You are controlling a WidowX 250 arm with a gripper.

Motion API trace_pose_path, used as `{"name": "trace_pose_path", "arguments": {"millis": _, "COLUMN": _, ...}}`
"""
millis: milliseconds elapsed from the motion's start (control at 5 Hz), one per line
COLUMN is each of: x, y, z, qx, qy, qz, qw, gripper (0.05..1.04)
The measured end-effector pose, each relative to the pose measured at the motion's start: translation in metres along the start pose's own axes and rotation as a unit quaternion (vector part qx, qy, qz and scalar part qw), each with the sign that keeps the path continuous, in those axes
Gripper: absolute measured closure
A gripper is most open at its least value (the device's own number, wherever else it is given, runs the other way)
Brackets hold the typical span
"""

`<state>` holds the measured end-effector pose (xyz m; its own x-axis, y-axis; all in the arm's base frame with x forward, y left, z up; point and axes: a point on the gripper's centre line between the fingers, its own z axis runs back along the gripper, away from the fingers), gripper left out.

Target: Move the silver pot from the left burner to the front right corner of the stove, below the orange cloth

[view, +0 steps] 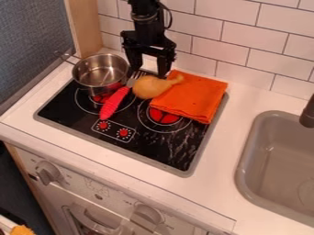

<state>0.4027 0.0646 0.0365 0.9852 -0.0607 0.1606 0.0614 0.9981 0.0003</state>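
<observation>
Wall: white brick-pattern tiles [242,48] with dark joints behind the counter, blue-gray surface [34,43] at the left.
Counter: white top [217,176], with an oven front [89,183] below.
Sink: gray basin [246,149] set in at the right, a dark faucet [308,114] at its edge.
Stovetop: black panel [147,149] with red-centered burners and two printed red dials.
Gripper: black, hanging at the back of the stovetop [148,69], just behind the drumstick; fingers spread wide, nothing between them.
Cloth: orange, folded [199,98], over the back right corner of the stovetop and part of the right burner.
Pot: metal [101,73], upright on the back left, handle toward the rear left.
Fork: red handle [114,102] toward the front, tines between pot and drumstick.
Drumstick: tan-orange [146,87], lying between fork and cloth, narrow end on the cloth.
</observation>
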Motion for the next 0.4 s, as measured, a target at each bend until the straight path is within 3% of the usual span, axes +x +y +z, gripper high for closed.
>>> {"name": "trace_pose_path", "arguments": {"millis": 400, "x": -0.014, "y": 0.024, "z": 0.015, "qx": 0.023, "qy": -0.016, "qz": 0.039, "qw": 0.9988, "gripper": 0.083}}
